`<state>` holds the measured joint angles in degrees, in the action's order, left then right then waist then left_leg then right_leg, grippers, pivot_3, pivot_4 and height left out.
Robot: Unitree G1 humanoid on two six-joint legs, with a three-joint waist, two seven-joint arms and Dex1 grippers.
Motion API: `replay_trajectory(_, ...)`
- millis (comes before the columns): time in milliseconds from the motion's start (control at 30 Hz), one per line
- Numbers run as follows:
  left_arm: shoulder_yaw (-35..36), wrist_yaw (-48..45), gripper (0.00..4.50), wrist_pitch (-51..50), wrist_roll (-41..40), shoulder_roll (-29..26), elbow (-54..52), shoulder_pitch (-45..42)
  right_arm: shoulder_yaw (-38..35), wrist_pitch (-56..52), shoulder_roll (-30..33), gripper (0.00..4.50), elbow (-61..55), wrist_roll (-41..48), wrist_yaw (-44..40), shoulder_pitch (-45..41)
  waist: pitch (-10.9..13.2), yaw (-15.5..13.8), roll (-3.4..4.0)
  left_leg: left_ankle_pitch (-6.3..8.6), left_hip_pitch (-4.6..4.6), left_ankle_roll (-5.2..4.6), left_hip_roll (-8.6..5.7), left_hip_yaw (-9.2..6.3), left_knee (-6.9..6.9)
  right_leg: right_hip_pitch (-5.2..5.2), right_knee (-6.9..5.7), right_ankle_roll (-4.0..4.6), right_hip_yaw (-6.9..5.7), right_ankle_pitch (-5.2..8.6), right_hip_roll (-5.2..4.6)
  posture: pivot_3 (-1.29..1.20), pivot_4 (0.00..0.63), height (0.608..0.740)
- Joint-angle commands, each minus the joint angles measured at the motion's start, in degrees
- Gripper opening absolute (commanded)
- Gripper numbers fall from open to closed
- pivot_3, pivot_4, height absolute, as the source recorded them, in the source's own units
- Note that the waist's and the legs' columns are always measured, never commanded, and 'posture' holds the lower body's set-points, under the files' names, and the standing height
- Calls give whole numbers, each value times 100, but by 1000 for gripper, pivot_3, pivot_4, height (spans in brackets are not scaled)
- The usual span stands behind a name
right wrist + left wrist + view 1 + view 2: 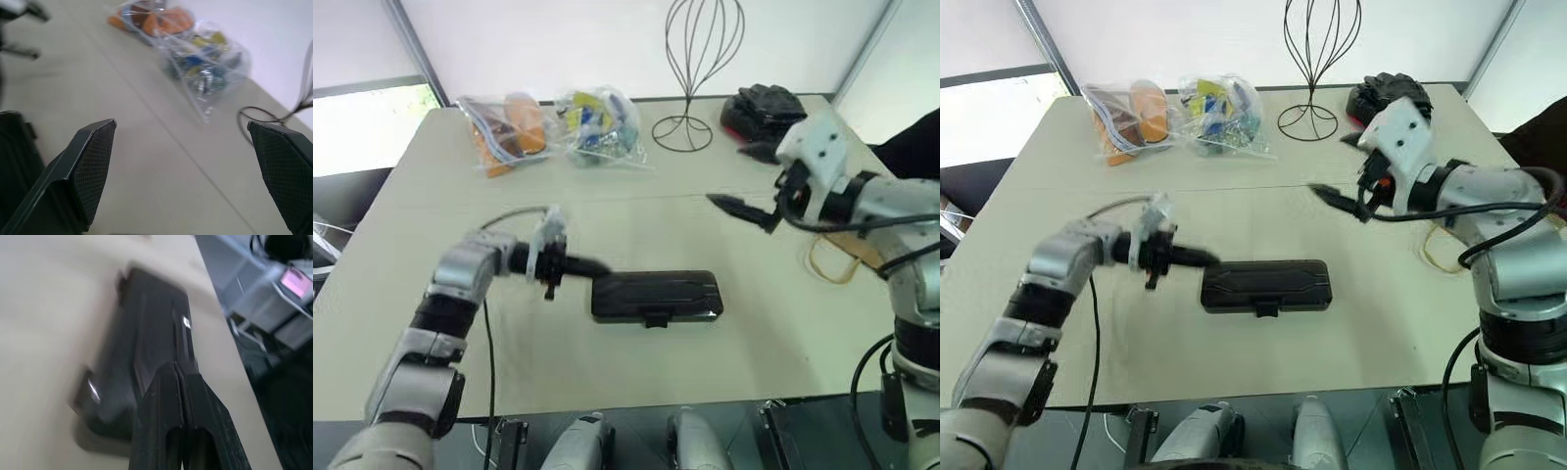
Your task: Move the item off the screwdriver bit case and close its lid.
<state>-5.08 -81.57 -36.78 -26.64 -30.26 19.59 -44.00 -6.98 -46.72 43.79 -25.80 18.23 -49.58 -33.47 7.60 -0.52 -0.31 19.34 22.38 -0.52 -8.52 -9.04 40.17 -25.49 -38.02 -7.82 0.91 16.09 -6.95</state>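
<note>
Soft, even daylight fills the scene, coming from the pale translucent wall [607, 39] beyond the table's far edge and from a bright, washed-out window patch [362, 127] at the far left. The beige table [607, 225] is evenly lit, and shadows stay faint and short under the closed screwdriver bit case [656, 296]. A small glint sits on the case's right near corner. The clear plastic bags [548, 127] at the far side catch light sheen. In the left wrist view the case [146, 342] is smeared by blur. In the right wrist view the near fingers [93, 166] look sharp and the bags [195, 58] hazy.
</note>
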Motion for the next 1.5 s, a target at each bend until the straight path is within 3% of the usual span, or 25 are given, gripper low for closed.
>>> replay_trajectory(33,623,413,0,-198,-447,165,36,-559,253,-319,-96,4439,-745,436,52,344,-1,7,0,0,0,0,-1,-1,-1,1,-1,0,0,0,-7,0,150,740)
replay_trajectory(133,559,531,0,181,-248,368,225,-821,501,-497,-91,3541,-1197,719,26,803,-1,27,0,0,-1,0,-2,-1,-7,0,-8,-1,-1,0,-13,0,150,740)
replay_trajectory(233,255,572,0,980,282,625,890,-1131,702,-577,-20,2030,-1518,924,-15,1185,0,21,-3,0,-1,0,-2,-5,-6,2,-5,-1,-7,0,-11,0,150,740)
replay_trajectory(367,-360,759,0,2877,1384,1054,2559,-1643,1193,-648,193,41,-1885,1025,-86,1596,0,-22,-7,0,-1,0,-5,-1,3,5,3,-2,-8,-1,-13,0,150,740)
replay_trajectory(467,-769,839,0,4085,2106,1300,3655,-1952,1593,-580,299,41,-2022,896,15,1836,2,-17,-11,0,-1,0,-6,0,1,7,6,-2,-10,-1,-17,0,150,740)
replay_trajectory(700,-1091,311,0,4752,2857,1766,5017,-2350,2459,138,167,41,-1374,-3,486,2160,4,-1,-18,0,0,0,-7,2,0,3,2,-4,-16,-2,-15,0,150,740)
replay_trajectory(933,-1241,-2,0,5072,3323,2035,5237,-2261,2691,723,-111,41,-554,-595,694,1946,4,-4,-18,0,0,-1,-9,0,2,3,-1,-4,-17,-2,-8,0,150,740)
replay_trajectory(1333,-1579,-601,0,5398,3760,2288,5068,-1586,2880,846,-318,41,31,-1057,901,1704,-10,33,-26,0,-9,0,-6,-4,-4,4,-4,-5,-17,-2,-4,0,150,740)
replay_trajectory(1500,-1606,-445,0,5556,3831,2326,4982,-1419,2897,918,-370,41,284,-1136,907,1595,-24,59,-39,0,-14,0,-4,-5,-7,8,-4,-4,-17,-2,-3,0,150,740)
